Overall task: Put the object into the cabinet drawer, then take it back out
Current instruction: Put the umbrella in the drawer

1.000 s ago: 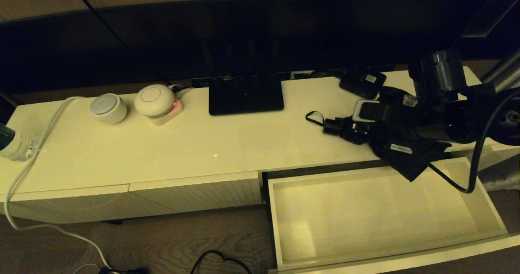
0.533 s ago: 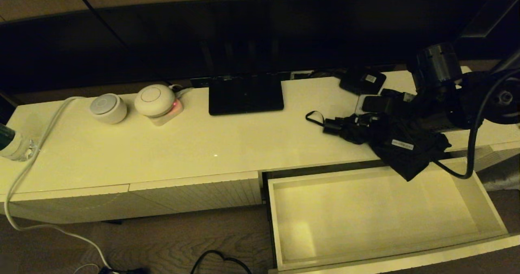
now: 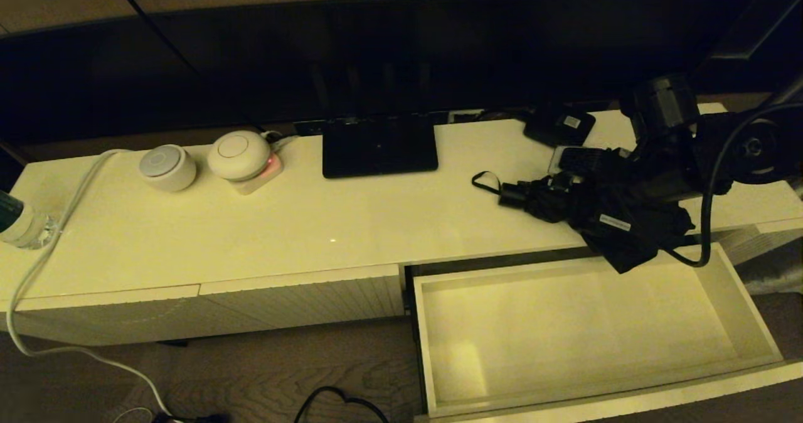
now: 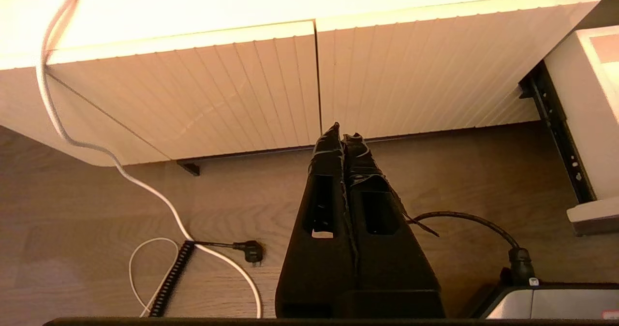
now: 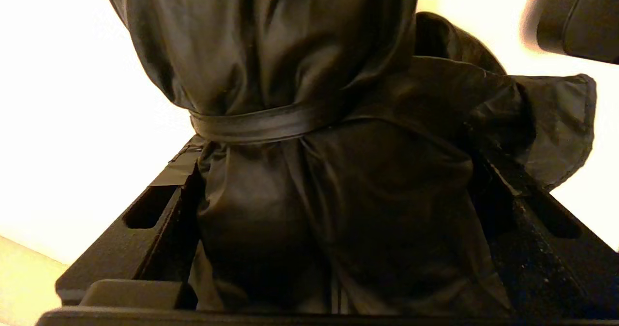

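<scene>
Umbrella first: the black compact folding umbrella with loose baggy fabric (image 3: 602, 213) lies along the front right edge of the cream-white cabinet top (image 3: 313, 222), its short handle and wrist loop pointing toward the middle and a flap of fabric hanging over the edge above the open drawer. My right gripper (image 5: 333, 195) sits at that right end, its 2 fingers straddling the bundle just behind the closure strap and pressed into the cloth, so I judge it clamped on the umbrella. The wide, shallow cream-white drawer with a smooth pale interior (image 3: 433, 348) stands pulled out below, with nothing in it.

To do this step well, I would lift straight up until the hanging fabric is above the cabinet edge, then carry it forward over the drawer's middle and lower it there.

My left gripper (image 4: 344, 140) is parked low over the wood floor, fingers pressed together.
</scene>
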You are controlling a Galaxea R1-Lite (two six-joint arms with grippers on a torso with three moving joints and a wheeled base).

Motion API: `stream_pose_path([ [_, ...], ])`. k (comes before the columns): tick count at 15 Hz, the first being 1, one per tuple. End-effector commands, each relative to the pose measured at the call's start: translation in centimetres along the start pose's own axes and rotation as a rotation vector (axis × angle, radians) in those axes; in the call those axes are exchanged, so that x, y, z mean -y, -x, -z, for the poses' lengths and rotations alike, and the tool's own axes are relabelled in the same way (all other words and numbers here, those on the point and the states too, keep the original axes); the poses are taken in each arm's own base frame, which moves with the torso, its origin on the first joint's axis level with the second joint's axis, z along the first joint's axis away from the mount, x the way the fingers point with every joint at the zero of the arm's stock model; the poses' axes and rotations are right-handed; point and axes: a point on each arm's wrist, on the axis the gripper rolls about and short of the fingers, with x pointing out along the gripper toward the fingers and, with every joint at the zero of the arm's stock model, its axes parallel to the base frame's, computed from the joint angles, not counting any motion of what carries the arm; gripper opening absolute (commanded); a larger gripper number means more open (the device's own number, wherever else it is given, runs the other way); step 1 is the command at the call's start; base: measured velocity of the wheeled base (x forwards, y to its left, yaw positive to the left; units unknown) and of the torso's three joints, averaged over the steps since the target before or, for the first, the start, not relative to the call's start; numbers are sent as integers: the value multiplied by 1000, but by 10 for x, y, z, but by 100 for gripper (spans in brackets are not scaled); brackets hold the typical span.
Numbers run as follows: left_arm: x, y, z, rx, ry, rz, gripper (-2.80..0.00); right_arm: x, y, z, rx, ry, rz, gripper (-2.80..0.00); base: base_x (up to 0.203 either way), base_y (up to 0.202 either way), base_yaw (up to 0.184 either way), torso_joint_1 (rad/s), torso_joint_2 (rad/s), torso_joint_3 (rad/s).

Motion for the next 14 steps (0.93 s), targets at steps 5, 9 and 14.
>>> stream_pose_path([
  [5,0,0,1,-3,0,-1,-280,5,-15,10,-43,-11,-20,0,0,0,0,0,0,0],
  [9,0,0,1,-3,0,-1,-280,2,-14,13,-54,-6,-35,-280,0,0,0,0,0,0],
  [14,0,0,1,-3,0,-1,-280,-4,0,19,-82,8,-79,-280,0,0,0,0,0,0],
])
